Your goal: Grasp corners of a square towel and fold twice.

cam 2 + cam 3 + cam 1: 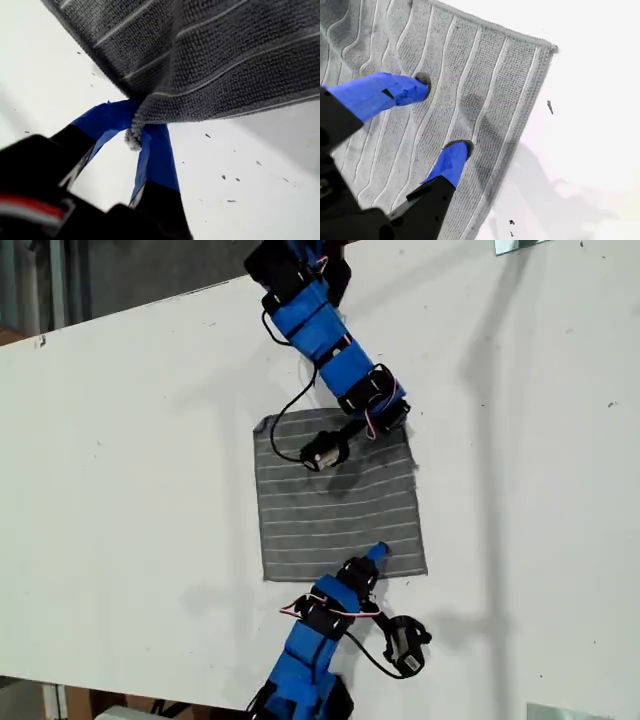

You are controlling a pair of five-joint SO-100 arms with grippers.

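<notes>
My first gripper [136, 131] is pinching a towel [335, 495] corner [134, 137], lifted off the tabletop [130, 490]. My second gripper [442, 117] is spread, both fingertips [457, 150] on the cloth near another corner [551, 47].

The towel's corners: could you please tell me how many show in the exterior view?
3 corners: upper left, lower left and lower right of that view. The fourth corner, upper right, is hidden there beneath my first gripper, which pinches it.

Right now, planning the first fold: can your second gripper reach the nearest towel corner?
Probably yes: my second gripper has its fingers open above the towel, and that corner lies flat, with nothing between.
</notes>
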